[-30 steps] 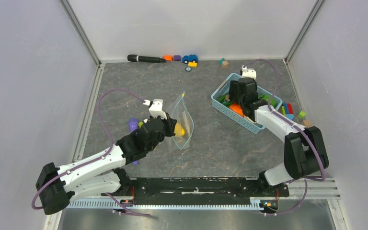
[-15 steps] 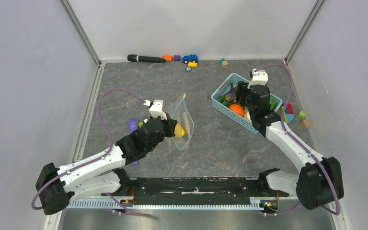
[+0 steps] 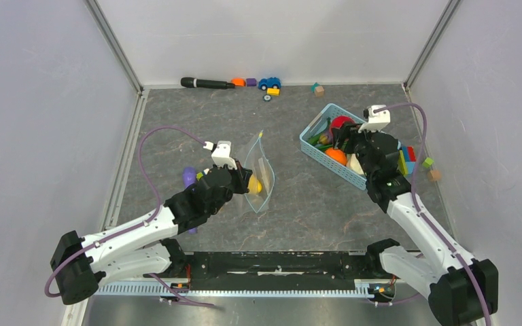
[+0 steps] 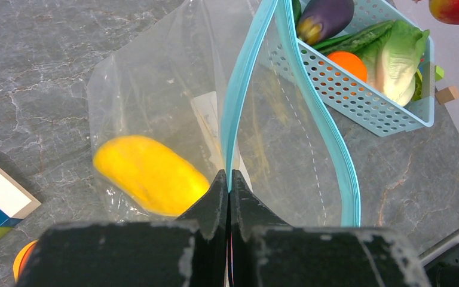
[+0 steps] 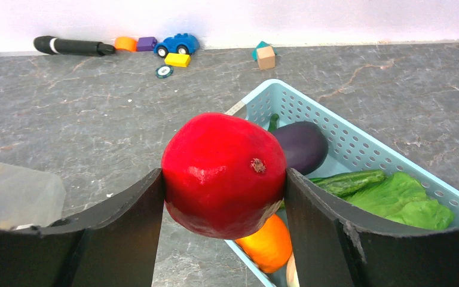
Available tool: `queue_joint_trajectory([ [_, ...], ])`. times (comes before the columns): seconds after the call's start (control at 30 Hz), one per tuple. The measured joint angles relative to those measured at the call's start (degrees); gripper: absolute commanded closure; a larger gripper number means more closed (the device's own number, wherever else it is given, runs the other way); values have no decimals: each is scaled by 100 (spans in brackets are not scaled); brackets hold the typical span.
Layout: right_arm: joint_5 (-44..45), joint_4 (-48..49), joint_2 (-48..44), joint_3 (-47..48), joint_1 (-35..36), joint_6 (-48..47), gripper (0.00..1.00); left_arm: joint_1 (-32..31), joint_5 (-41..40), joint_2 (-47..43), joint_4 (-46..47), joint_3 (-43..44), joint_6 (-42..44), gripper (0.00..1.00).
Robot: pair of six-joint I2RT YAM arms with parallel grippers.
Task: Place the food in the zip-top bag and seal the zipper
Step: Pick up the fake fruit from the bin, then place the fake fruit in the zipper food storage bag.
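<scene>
a grey marbled counter point(image 3: 312, 204) carries everything. the left arm reaches to the counter's middle, the right arm to the far right side.

a light-blue lattice basket point(image 3: 323, 157) sits on the right, set at an angle. the zip-top bag point(image 4: 155, 101), clear and floppy, lies left of centre, well apart from the basket, with its mouth gaping. its teal zipper point(image 4: 237, 95) splits into 2 strips that bow apart. the left pincer point(image 4: 228, 179) is clenched on 1 strip about midway along the mouth, fingers pressed flat together.

in the basket lies a green lettuce point(image 5: 406, 203) toward the right end. a yellow mango point(image 4: 149, 173) rests inside the bag, near the left pincer. the right pincer point(image 5: 224, 179) grasps a red round fruit point(image 5: 221, 152) between both fingers, up over the basket's left end. just behind it in the basket lies a purple eggplant point(image 5: 302, 146), with long green pods point(image 5: 349, 182) beside the lettuce and an orange point(image 5: 266, 242) below the fruit.

along the far wall lie a black cylinder point(image 5: 69, 46), a blue toy car point(image 5: 177, 43) and a wooden block point(image 5: 266, 57). something purple point(image 3: 189, 176) shows beside the left arm, possibly a block.
</scene>
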Motion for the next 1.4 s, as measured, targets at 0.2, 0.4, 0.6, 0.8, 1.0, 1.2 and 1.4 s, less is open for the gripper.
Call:
queue_joint_trajectory([
  [0.2,-522,44,-297,-90,0,24,78,0,4,0,7,0,0,98],
  [0.4,-1438,90,-310,-92,2,85,79,0,17,7,42,0,0,98],
  [0.6,-2750,352,-243,-92,37,155,78,0,24,22,44,0,0,98],
  [0.8,-3609,800,-24,-87,452,332,79,0,72,28,46,0,0,98],
  [1.0,-3609,542,258,181,1635,-76,79,0,131,26,59,0,0,98],
  [1.2,-3707,479,496,463,2210,-278,79,0,160,20,101,0,0,98],
  [1.4,-3449,223,699,531,2555,-507,78,0,186,-33,125,-9,0,98],
])
